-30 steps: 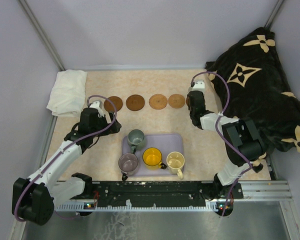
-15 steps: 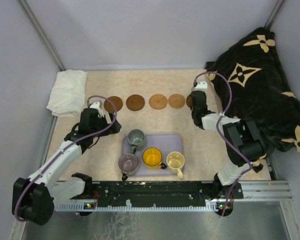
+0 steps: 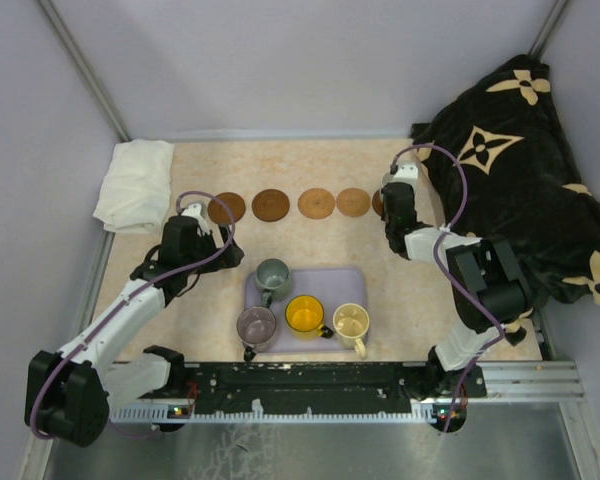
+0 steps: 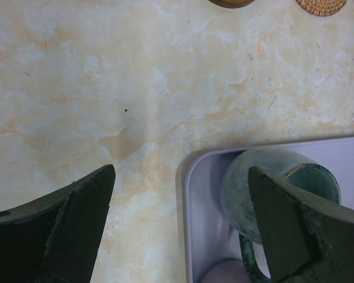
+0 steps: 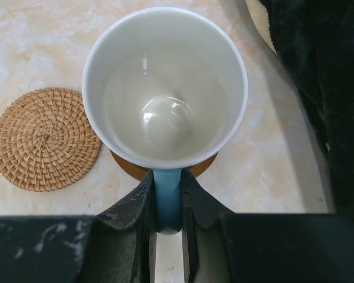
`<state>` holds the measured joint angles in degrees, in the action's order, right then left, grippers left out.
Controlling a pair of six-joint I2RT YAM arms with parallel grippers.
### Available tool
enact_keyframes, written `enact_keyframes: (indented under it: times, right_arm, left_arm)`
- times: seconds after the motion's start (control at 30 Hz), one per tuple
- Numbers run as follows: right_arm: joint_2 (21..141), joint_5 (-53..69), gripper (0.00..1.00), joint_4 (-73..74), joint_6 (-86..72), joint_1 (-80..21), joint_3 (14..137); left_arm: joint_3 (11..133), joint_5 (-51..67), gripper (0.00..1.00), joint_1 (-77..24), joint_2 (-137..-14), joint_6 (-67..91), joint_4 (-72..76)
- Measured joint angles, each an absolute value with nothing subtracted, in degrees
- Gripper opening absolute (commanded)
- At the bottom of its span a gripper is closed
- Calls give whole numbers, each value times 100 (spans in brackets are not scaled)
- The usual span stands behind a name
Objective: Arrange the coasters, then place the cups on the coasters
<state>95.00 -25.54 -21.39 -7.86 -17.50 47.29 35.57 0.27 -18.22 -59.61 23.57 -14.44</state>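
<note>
The right fingers [image 5: 135, 206] are clamped on the blue handle [image 5: 167, 203] of the white and light blue cup [image 5: 165, 88], one finger on each side of the handle. In the right wrist view this cup is upright, mouth up, at the centre of the frame, directly over a brown coaster [image 5: 202, 166] whose edge shows below the cup wall; whether the cup base touches that coaster cannot be determined. A woven coaster [image 5: 44, 138] lies just beside it at the left of the frame. In the top view five coasters [image 3: 271, 205] form a row across the middle of the worktop [image 3: 320, 245], and the right fingers sit at the right end of that row. The left fingers [image 4: 65, 224] are wide apart and hold nothing; they hang over the bare worktop at the upper left corner of the lavender tray [image 4: 186, 200]. The grey-green cup [image 4: 253, 188] stands in that corner of the tray. The mauve cup [image 3: 257, 324], orange-yellow cup [image 3: 304, 314] and cream cup [image 3: 351, 322] stand along the tray's lower edge.
</note>
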Motion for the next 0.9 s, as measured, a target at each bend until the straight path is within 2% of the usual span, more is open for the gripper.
enact_keyframes:
  times: [0.27, 0.47, 0.9]
  right_arm:
    - [9500, -2532, 0, -2134, -816, -1750, 4729]
    - [9500, -2536, 26, -2115, -834, -1750, 4733]
    - [9662, -2587, 47, -2224, -895, -1750, 4976]
  left_arm:
    - [3548, 45, 100, -1822, -5964, 2357, -1409]
    - [3540, 64, 100, -1822, -5975, 2357, -1409]
    - [3538, 71, 100, -1822, -6018, 2355, -1404]
